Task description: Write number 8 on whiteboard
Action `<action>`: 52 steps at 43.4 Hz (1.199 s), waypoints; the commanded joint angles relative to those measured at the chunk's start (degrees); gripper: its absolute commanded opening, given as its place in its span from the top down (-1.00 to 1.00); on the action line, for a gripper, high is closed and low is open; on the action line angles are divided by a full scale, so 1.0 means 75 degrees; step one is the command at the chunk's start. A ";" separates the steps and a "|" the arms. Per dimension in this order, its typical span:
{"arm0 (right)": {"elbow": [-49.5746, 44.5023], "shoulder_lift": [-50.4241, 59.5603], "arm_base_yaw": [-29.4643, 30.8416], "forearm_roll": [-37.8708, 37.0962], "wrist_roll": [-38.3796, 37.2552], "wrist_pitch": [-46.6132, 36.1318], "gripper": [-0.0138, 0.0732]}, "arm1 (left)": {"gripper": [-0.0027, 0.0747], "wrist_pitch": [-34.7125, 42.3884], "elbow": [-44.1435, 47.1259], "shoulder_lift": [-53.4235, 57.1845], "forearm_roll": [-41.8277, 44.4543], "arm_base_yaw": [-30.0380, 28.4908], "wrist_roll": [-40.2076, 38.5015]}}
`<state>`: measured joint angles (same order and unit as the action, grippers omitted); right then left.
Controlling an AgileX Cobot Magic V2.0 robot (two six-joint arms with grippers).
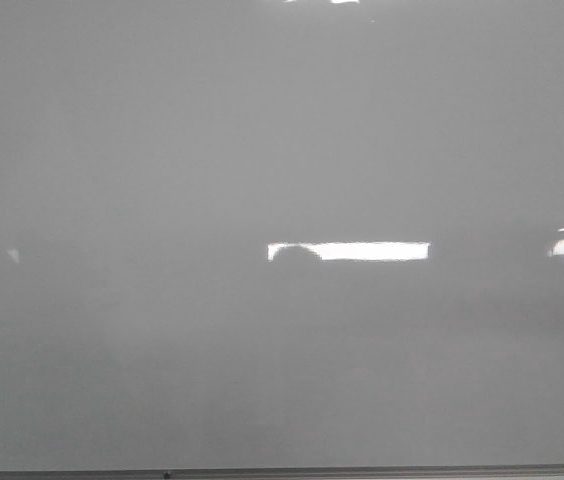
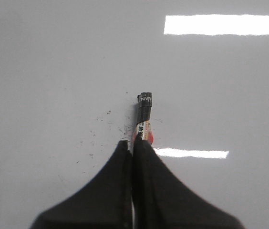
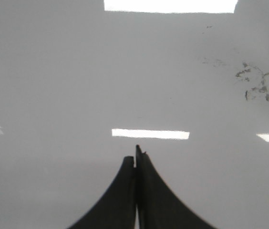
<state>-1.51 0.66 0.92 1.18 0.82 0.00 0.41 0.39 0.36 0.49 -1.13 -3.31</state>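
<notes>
L gripper (image 2: 133, 143) shut and empty, marker ahead of it on whiteboard (image 2: 53, 71); R gripper (image 3: 135, 160) fingers together.

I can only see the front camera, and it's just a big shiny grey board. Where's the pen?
Observer: The left gripper is shut and empty; ahead of it on the board lies a black-ended marker with a white and red label.
Child: What's the other hand doing?
Observer: The right gripper is shut, with nothing in it.
Child: Is the board clean?
Observer: Not quite. The right wrist view shows faint grey smudges on the glossy pale grey whiteboard.
</notes>
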 commanded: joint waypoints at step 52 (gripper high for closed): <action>0.1728 0.0105 -0.0030 0.0046 0.0003 0.0899 0.84 | 0.99 0.0360 -0.1376 0.0074 -0.0065 -0.0019 0.0011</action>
<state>5.58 0.66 0.88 1.18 0.82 6.64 0.90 -4.12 0.36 0.49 -1.13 -3.31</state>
